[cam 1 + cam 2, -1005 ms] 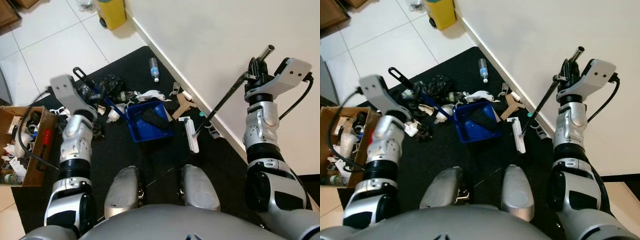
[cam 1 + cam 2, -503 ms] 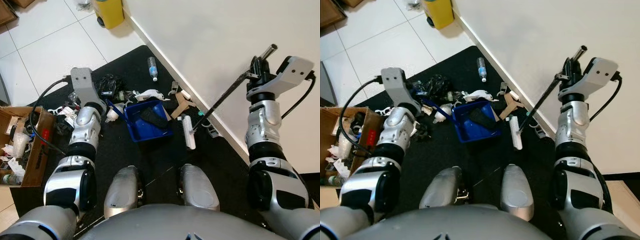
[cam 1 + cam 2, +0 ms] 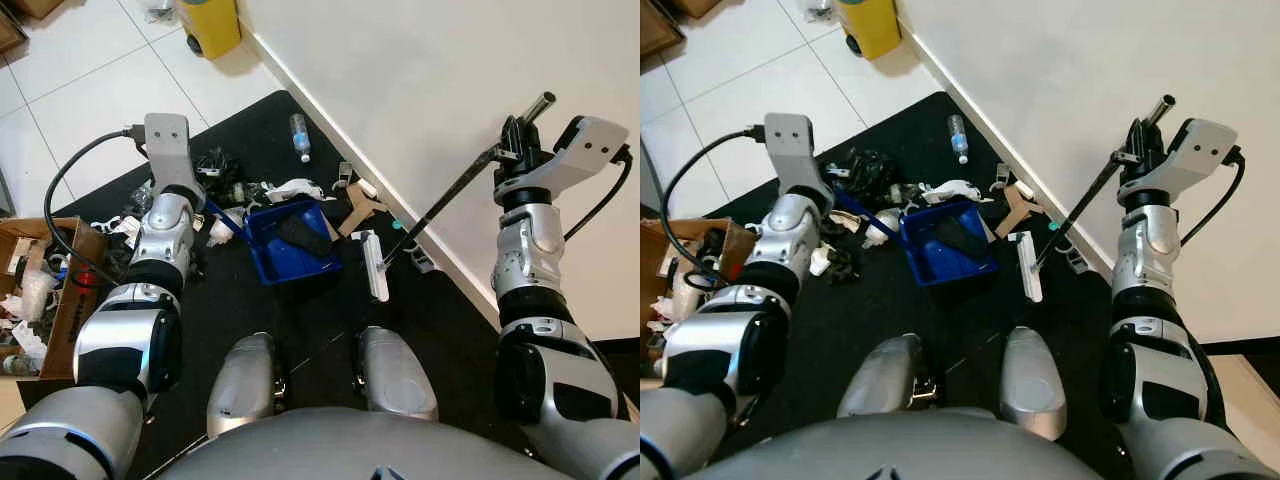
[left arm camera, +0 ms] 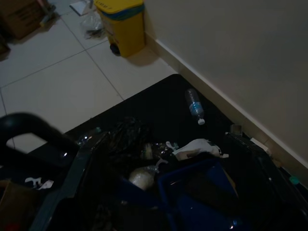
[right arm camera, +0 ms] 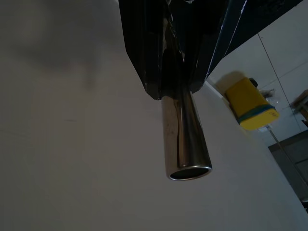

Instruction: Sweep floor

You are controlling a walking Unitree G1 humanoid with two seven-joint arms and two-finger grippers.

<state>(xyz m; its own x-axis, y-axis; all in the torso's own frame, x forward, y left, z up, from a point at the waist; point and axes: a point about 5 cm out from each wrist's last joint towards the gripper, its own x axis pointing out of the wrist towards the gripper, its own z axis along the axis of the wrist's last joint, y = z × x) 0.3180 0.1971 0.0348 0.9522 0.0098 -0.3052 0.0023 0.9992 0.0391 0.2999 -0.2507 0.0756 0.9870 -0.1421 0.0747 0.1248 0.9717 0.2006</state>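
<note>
Black matting along the wall carries the litter point(image 3: 235, 185) at eleven o'clock of the blue dustpan point(image 3: 290, 240). The right gripper point(image 3: 515, 150) is clenched on the broom point(image 3: 440, 205); the left gripper point(image 3: 845, 200) is open beside the dustpan's handle. Best hold the pan flat and draw the broom head point(image 3: 377, 265) short toward nine o'clock.

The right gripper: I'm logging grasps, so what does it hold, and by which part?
The right gripper is clamped on the broom, gripping the metal handle just below its top end.
</note>
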